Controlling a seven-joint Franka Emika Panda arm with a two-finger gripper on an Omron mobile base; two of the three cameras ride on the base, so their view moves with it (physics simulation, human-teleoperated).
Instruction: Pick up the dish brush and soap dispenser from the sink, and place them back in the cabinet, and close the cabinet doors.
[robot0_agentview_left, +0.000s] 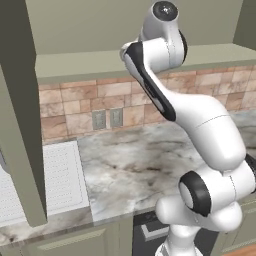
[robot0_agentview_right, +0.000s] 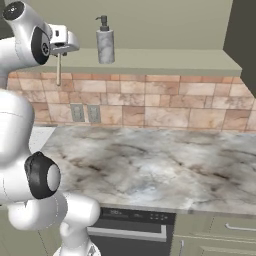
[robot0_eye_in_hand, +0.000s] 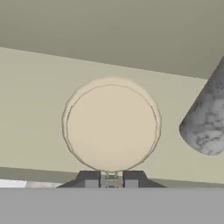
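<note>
Dish brush | clamped in claw in front of cabinet shelf | soap dispenser shelved at 3 o'clock | next: brush lowered, released; doors closed

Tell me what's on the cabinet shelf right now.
The soap dispenser stands upright on the cabinet shelf. The gripper holds the dish brush in front of the shelf beside it; its handle hangs below the gripper.

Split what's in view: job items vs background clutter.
Job:
- grey marbled soap dispenser with black pump, standing on the cabinet shelf
- round beige-headed dish brush, held in the shut gripper
- olive-green cabinet, door open
- white ribbed sink drainboard

Background:
- marble counter
- brick backsplash outlets
- dark dishwasher panel
</note>
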